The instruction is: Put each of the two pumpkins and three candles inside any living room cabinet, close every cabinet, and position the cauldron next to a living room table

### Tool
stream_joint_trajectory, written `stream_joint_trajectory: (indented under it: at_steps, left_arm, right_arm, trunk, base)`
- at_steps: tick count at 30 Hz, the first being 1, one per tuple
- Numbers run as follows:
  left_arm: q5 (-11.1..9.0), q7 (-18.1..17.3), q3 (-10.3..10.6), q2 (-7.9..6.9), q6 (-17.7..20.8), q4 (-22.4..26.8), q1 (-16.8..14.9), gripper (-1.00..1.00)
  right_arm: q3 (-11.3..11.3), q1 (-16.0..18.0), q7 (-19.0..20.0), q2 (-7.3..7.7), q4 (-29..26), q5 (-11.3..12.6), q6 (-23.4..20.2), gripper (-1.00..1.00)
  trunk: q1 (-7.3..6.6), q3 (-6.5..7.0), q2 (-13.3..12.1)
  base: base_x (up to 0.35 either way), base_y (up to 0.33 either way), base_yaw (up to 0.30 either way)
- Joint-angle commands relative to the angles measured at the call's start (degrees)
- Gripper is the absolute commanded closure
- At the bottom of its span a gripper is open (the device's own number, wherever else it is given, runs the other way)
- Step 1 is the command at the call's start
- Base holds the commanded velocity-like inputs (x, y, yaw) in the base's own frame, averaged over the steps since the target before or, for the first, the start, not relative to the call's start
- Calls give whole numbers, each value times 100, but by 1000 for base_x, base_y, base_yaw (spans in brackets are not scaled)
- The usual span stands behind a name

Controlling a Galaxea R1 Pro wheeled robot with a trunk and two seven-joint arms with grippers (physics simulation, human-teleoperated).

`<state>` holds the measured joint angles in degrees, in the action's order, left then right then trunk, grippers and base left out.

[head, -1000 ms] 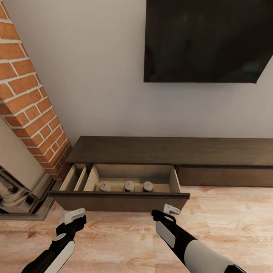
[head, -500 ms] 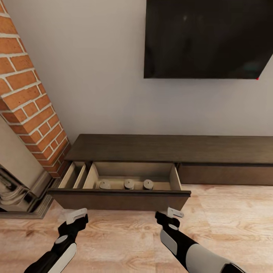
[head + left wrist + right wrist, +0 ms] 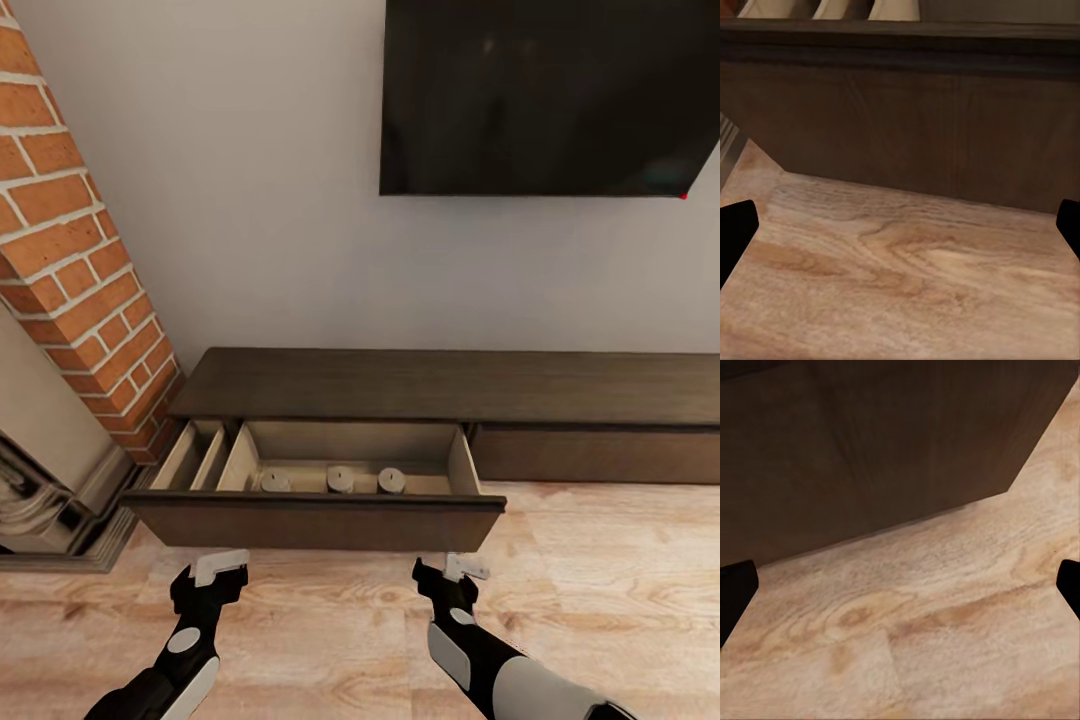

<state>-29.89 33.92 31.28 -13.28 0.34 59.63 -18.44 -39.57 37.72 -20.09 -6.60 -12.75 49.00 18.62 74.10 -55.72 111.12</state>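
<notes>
Here, pale wood floor (image 3: 600, 560), grey wall, brick pillar (image 3: 70, 260) at left. Cabinet (image 3: 440, 385) mid-frame, drawer (image 3: 320, 520) pulled out; three candles (image 3: 340, 479) in a row inside. Left pincer (image 3: 220, 567) and right pincer (image 3: 466, 567) spread wide, empty, just before the drawer front.

Even, diffuse light without glare; soft shadow under the open drawer (image 3: 320, 520); both wrist views slightly blurred, textures smeared.

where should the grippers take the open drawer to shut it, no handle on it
Don't pinch it; push. The drawer front is a flat, handle-less panel facing the robot. Probably best to press both the left gripper and right gripper flat against it from the floor side, spread apart so it slides straight.
</notes>
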Motion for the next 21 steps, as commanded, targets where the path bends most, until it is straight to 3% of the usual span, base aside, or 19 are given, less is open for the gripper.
stream_joint_trajectory:
  at_steps: [1,4,11,15,21]
  left_arm:
    - [-30,45,27,-8,3,7,-6,-100]
    - [-34,45,27,-2,2,6,-3,-100]
    - [-27,45,57,-4,-6,40,-2,-100]
    - [-33,43,56,-4,-7,51,-2,-100]
    - [-36,-1,59,0,-8,73,-2,-100]
  right_arm:
    - [-50,-36,67,0,21,-43,137,-100]
    - [-51,-88,189,0,51,-206,309,-100]
    - [-48,-106,247,0,58,-278,390,-100]
    - [-50,-120,262,14,67,-324,831,-100]
    - [-51,-192,263,10,128,-646,1174,-100]
  trunk:
    - [22,-23,44]
    - [88,-77,164]
    - [242,-202,445]
    - [329,-274,605]
    - [461,-382,846]
  base:
    - [0,0,0]
    - [0,0,0]
    - [0,0,0]
    - [0,0,0]
    - [0,0,0]
